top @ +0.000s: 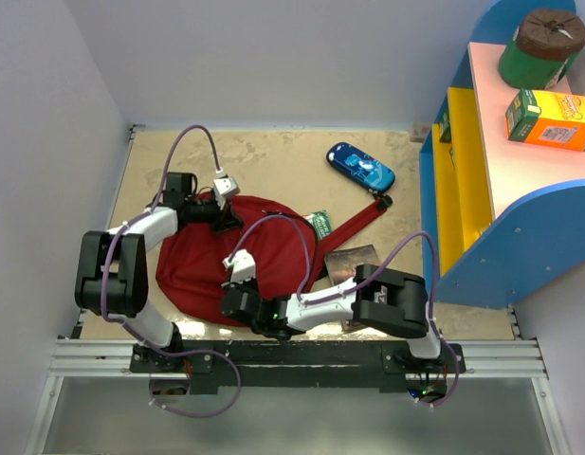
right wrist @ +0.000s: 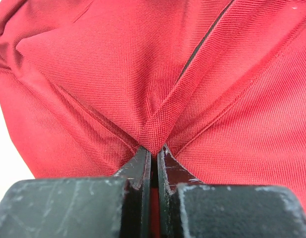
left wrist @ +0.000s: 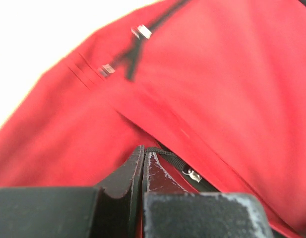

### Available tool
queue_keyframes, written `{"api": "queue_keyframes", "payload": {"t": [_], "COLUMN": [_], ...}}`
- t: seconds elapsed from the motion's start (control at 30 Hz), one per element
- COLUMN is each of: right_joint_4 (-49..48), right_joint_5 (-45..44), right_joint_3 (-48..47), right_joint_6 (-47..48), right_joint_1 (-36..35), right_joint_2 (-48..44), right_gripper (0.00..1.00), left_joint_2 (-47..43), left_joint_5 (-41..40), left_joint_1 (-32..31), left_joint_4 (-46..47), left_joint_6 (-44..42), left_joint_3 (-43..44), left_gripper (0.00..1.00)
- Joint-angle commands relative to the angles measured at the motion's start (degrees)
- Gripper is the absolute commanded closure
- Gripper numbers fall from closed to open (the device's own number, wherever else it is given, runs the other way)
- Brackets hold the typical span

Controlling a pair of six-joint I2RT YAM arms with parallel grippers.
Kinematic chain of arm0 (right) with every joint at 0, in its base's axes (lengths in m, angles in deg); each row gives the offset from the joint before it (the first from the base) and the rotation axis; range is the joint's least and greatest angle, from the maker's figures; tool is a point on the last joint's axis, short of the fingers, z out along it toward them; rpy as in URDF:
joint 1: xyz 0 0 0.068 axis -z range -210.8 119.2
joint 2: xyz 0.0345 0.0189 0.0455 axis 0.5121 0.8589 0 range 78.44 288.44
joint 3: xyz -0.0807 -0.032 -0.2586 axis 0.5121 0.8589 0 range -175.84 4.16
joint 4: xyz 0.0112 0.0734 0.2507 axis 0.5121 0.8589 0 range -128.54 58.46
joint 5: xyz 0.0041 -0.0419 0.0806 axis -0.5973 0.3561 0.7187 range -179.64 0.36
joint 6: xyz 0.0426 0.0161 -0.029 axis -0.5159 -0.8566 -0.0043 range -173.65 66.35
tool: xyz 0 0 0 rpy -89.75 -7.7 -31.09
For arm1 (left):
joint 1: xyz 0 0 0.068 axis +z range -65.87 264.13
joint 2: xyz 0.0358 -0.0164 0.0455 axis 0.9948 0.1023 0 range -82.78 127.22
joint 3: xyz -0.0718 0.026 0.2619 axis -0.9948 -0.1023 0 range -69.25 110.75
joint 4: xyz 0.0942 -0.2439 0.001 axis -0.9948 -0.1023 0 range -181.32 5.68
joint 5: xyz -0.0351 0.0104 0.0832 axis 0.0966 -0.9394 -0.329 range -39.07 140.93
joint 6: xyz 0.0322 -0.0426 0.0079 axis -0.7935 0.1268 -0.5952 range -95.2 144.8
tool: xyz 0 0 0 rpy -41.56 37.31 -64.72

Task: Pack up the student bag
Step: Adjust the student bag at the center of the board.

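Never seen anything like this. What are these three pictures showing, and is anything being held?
Two robot arms are bolted at the near edge of a table. One picture looks down from above; the others come from a camera on each wrist. On the table lie a red student bag, a blue pencil case, a brown book and a green packet; a shelf stands at the right. The right gripper, two fingers, is shut on a fold of the bag's fabric; the left gripper is shut on the black cord of the bag's zipper pull.
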Motion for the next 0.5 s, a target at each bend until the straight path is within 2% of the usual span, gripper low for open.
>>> {"api": "queue_keyframes", "payload": {"t": [0.0,0.2,0.3,0.37,0.4,0.43,0.47], "right_joint_4": [1.1,2.8,4.6,6.3,6.7,7.3,7.4], "right_joint_5": [2.0,1.1,1.2,1.4,2.7,3.3,3.8], "right_joint_3": [1.6,0.6,-1.0,-1.9,-2.0,-1.8,-1.5], "right_joint_6": [-0.5,-3.3,-3.7,-3.7,-3.6,-3.5,-3.3], "right_joint_1": [-4.1,-4.2,-4.0,-2.9,-1.2,-0.3,0.8], "right_joint_2": [-1.2,-1.0,-1.5,-3.5,-4.4,-5.8,-8.9], "right_gripper": [1.00,1.00,1.00,0.76,0.67,0.53,0.48], "left_joint_2": [3.8,8.4,8.1,6.7,6.1,5.3,3.2], "left_joint_5": [-3.2,-9.4,-9.5,-9.5,-9.8,-9.9,-10.1], "left_joint_1": [-0.5,-1.8,-1.9,-1.9,-1.9,-1.8,-1.7], "left_joint_4": [14.1,17.7,16.4,12.7,10.9,5.7,4.0], "left_joint_6": [6.8,9.1,9.1,7.8,6.5,5.6,5.1], "left_joint_3": [6.2,10.0,10.3,10.3,10.4,10.5,10.1], "left_gripper": [1.00,1.00,1.00,0.97,0.80,0.74,0.71]}}
